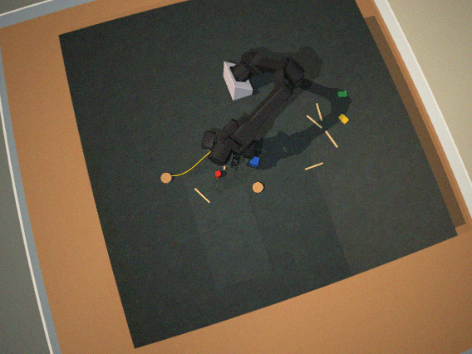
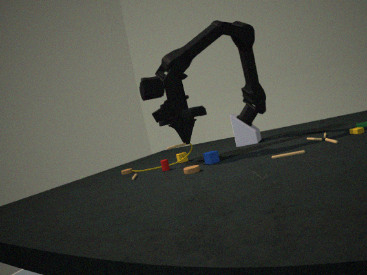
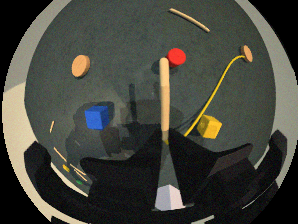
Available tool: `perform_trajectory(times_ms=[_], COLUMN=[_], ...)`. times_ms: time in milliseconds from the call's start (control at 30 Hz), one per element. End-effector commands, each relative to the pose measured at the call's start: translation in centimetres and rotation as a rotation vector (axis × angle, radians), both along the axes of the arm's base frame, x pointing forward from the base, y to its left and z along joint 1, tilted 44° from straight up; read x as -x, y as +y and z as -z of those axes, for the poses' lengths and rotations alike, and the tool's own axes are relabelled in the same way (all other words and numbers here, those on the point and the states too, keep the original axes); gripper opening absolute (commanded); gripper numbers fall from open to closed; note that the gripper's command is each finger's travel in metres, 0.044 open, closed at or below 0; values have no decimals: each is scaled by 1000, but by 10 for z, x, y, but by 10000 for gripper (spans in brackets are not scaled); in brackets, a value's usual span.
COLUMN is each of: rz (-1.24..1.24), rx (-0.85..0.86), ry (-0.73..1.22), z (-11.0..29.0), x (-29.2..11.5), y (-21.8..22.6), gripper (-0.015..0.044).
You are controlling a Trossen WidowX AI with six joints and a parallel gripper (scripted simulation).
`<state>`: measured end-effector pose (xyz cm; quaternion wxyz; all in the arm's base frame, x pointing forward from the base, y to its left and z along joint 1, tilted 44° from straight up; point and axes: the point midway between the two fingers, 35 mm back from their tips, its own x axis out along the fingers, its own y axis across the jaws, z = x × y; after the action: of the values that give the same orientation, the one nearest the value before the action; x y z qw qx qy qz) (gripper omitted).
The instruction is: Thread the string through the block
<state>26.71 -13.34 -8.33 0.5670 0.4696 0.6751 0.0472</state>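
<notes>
My claw [image 2: 188, 142] hangs above the mat [image 2: 226, 206], clenched on the stick [image 3: 164, 99], which I grasp at one end. In the wrist view the stick runs straight out from between my fingers toward the red peg [image 3: 176, 56]. In the exterior view it lies nearly level and juts left from the fingertips [image 2: 176, 146]. The string [image 2: 168, 164] drops from the claw in a yellow curve, passes behind the red peg [image 2: 165, 164] and ends at the button [image 2: 126, 171] on the left. The yellow block [image 2: 181, 157] sits on the mat just below the claw, with the string beside it; in the top view my arm hides it. A blue cube [image 2: 211, 157] lies right of the block, a loose disc [image 2: 191, 169] near it. A loose stick [image 2: 134, 176] lies just beside the button. More sticks [image 1: 331, 139] lie well to the right.
</notes>
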Motion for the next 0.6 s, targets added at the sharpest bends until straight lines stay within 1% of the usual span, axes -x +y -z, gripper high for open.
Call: perform_trajectory(times_ms=[0,567], rz=[122,553], rx=[-11,-60], ry=[120,528], z=[3,11], x=[-3,-10], y=[-4,-12], gripper=[0,0])
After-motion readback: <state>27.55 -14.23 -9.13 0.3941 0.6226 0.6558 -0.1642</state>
